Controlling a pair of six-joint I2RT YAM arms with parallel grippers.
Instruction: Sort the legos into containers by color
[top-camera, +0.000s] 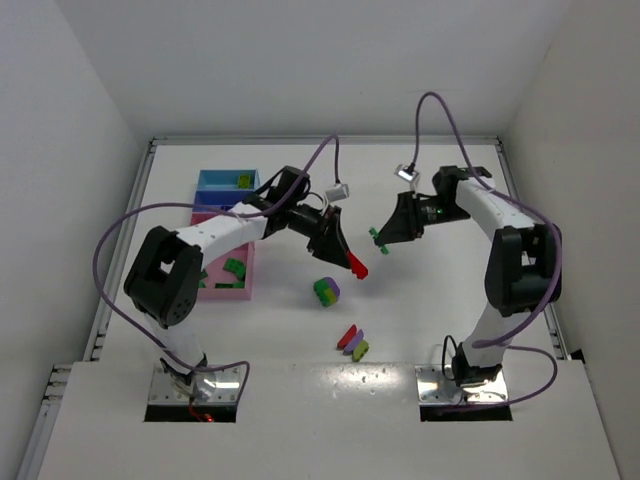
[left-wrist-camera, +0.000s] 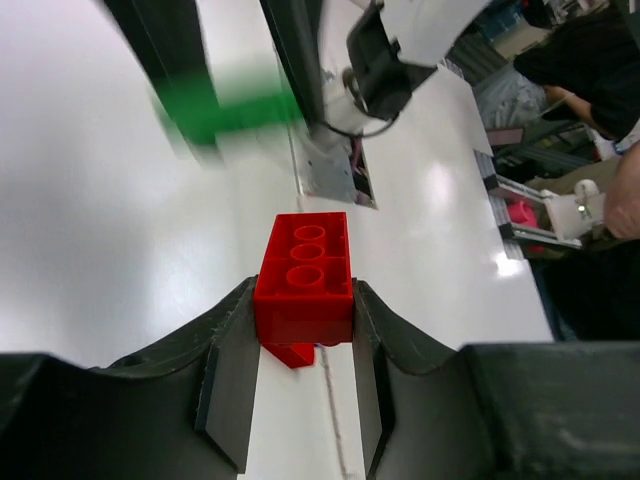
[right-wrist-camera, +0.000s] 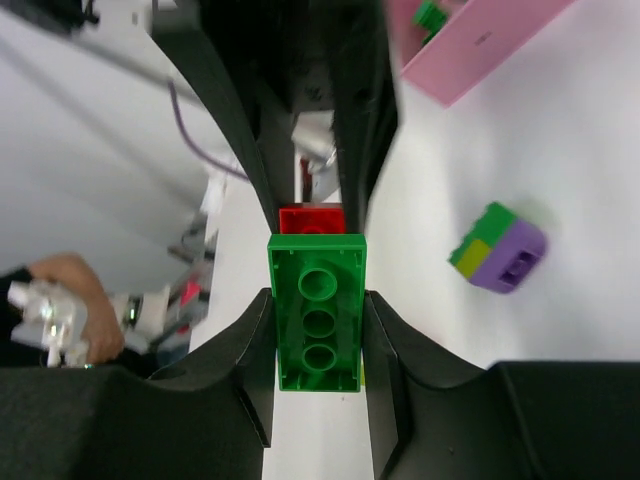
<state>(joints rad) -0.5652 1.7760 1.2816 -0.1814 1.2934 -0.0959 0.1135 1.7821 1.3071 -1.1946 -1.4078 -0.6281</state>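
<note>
The left jaws are clamped on a red brick (left-wrist-camera: 303, 285), gripped across its width, and the seating looks square. The right jaws are clamped in the same way on a green brick (right-wrist-camera: 318, 320). Both bricks are held in the air over the middle of the desk (top-camera: 430, 300), near each other but apart, with the two arms' tips facing. The containers (top-camera: 215, 180) stand at the left side of the desk, and green pieces (top-camera: 234, 268) lie in the pink tray (top-camera: 240, 290). A multicoloured block (top-camera: 326, 291) sits on the desk just below the held bricks, and three loose bricks (top-camera: 352, 342) lie nearer the arm bases. Assessment: the step in hand is carrying each held brick to the tray for its colour. The arms should draw apart before either one swings. Every tray is on the left arm's side, so one arm should deliver first and the other wait. The carry should pass well above the multicoloured block. Each brick should be lowered close to the tray floor before release, so that it does not bounce out. The green brick belongs with the green pieces. Which tray takes red cannot be told from these views.
</note>
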